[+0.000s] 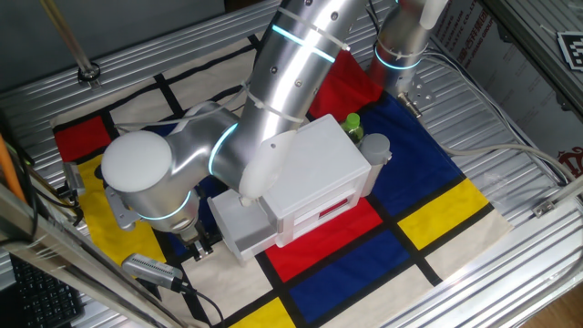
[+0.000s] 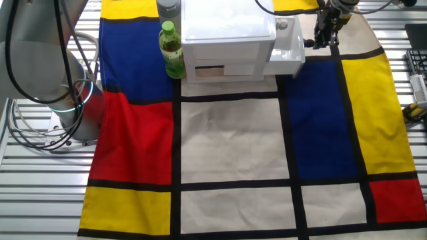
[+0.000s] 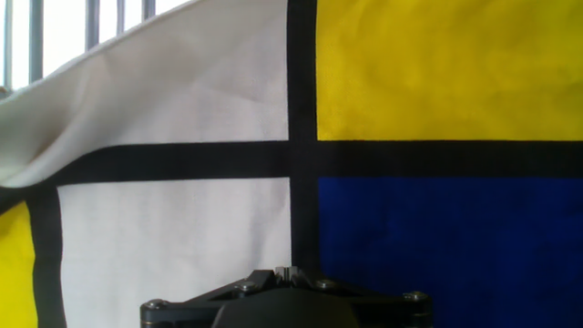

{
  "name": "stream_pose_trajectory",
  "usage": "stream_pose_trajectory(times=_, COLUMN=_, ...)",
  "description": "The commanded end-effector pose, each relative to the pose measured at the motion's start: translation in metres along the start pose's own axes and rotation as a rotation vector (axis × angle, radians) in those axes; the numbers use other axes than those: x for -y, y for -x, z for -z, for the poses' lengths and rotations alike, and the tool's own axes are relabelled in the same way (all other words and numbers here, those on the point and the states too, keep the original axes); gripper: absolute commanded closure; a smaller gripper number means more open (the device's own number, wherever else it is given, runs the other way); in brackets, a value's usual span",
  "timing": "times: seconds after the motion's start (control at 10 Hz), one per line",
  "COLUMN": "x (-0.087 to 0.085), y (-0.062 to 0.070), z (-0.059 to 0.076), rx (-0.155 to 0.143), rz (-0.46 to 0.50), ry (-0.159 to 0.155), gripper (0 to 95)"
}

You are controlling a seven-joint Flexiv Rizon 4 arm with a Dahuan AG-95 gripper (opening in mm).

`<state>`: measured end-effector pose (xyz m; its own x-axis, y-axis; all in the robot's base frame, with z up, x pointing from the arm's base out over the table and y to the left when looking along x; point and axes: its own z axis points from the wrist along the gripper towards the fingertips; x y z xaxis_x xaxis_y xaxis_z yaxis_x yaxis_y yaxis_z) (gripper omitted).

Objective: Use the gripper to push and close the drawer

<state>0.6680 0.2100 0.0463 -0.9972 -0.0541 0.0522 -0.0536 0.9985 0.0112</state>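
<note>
The pale grey drawer (image 1: 241, 224) sticks partly out of the white cabinet (image 1: 314, 169) toward the lower left. In the other fixed view the drawer (image 2: 288, 52) juts to the right of the cabinet (image 2: 227, 30). My black gripper (image 1: 197, 240) hangs just beyond the drawer's front, low over the cloth. It stands right of the drawer front in the other fixed view (image 2: 325, 37). I cannot tell whether it touches the front. In the hand view the fingertips (image 3: 289, 271) are pressed together, empty, over the patterned cloth. The drawer is out of that view.
A green bottle (image 1: 353, 126) (image 2: 172, 48) and a grey-capped jar (image 1: 375, 146) stand against the cabinet's far side. My arm's base (image 1: 401, 41) stands at the back. A grey camera sits near the table's front edge.
</note>
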Motion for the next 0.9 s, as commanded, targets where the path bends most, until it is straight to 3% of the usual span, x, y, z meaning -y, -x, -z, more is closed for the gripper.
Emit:
stream_pose_trajectory(times=0.1, x=0.0004, y=-0.0015, z=0.0003, rx=0.003, rz=0.000, ry=0.002, gripper=95.0)
stream_pose_trajectory(times=0.9, x=0.0004, y=-0.0070, z=0.0004, rx=0.001, rz=0.004, ry=0.007, gripper=95.0)
